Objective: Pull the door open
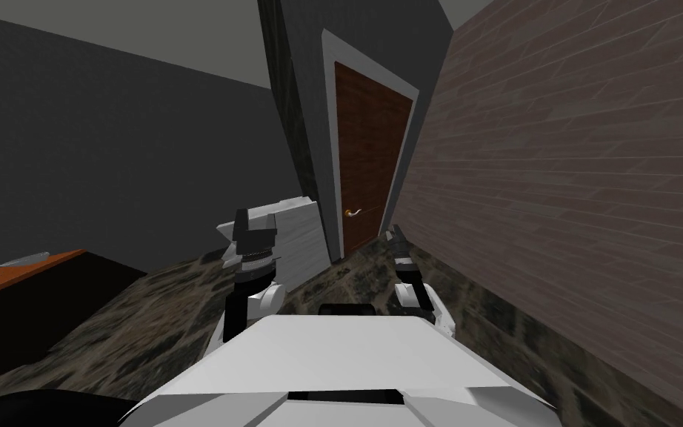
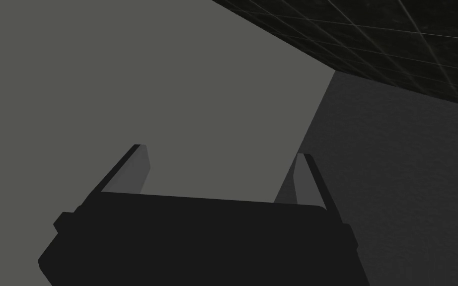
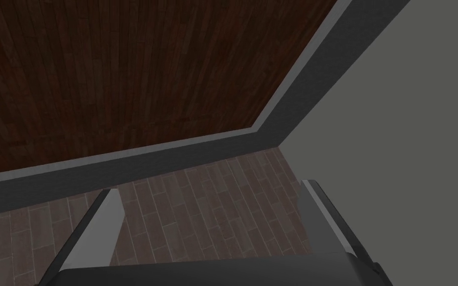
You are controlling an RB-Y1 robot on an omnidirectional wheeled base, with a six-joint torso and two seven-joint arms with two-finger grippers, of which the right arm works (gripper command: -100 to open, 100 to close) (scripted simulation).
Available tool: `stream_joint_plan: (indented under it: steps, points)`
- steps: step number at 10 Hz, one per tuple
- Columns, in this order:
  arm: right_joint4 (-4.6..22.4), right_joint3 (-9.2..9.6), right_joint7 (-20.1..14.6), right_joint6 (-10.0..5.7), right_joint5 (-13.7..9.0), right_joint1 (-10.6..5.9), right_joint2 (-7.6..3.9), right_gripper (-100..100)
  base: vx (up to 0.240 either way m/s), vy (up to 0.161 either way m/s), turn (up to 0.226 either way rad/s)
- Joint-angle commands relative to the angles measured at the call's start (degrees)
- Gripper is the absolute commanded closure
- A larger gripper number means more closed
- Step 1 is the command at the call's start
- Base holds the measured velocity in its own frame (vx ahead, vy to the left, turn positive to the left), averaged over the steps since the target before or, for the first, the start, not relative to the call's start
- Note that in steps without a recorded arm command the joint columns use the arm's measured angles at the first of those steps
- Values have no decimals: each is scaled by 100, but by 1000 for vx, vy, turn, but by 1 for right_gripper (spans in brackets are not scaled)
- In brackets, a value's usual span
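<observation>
Dark brown door [image 1: 370,148]: closed in pale frame [image 1: 330,148]; lever handle [image 1: 353,213] on its left side.
Right gripper [image 1: 394,236]: fingers spread, low before door, apart from handle.
Left gripper [image 1: 252,222]: fingers spread, raised.

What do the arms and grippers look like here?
White shells and dark ribbed wrists on left arm and right arm. Dark box bodies on left gripper and right gripper, each with two thin light grey blade fingers. No cables or markings visible.
</observation>
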Motion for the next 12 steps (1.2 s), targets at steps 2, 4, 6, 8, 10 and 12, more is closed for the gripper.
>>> stream_joint_plan:
  steps: [2,4,6,8,10,12]
  points:
    - [319,27,-31,-70,-19,-138,-57,-100,43,-19,91]
    - [762,76,-99,-175,-58,-338,-169,-100,61,-22,146]
    - [1022,101,-133,-228,-78,-440,-225,-100,60,-41,77]
    - [1303,126,-168,-283,-98,-543,-282,-100,41,-26,91]
    - [1572,151,-203,-337,-118,-647,-339,-100,61,-33,119]
    - [1973,202,-272,-446,-158,-853,-453,-100,58,-35,141]
